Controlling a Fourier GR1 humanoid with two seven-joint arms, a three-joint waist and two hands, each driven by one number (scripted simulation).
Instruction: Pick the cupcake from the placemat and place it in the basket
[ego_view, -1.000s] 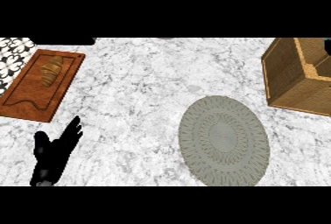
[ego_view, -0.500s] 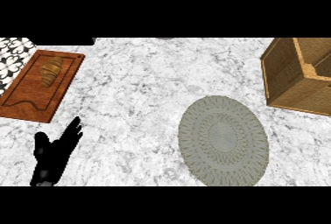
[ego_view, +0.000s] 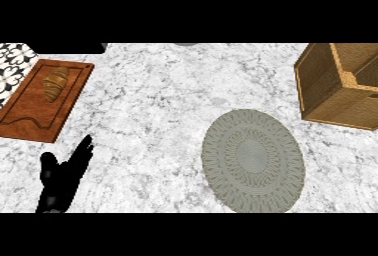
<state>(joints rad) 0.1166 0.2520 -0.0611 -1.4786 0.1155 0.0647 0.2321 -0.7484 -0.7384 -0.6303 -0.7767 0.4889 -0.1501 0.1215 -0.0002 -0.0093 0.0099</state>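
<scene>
croissant (ego_view: 55, 83) on wooden cutting board (ego_view: 33, 116), marble counter (ego_view: 155, 110)

bright, even light over the marble counter (ego_view: 162, 100); soft faint shadows, no glare

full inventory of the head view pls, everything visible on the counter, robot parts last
counter: 1, white-grey marble, fills the view
placemat: 1, grey-green woven oval, right of centre, nothing on it
basket: 1, tan wood and wicker, right edge, partly cut off
cutting board: 1, reddish-brown wood, left side
croissant: 1, golden brown, on the board's far end
patterned tile: 1 patch, black and white, top-left corner
cupcake: none in view
left hand: 1, black, lower left, open, fingers straight, resting
right hand: not in view
</scene>
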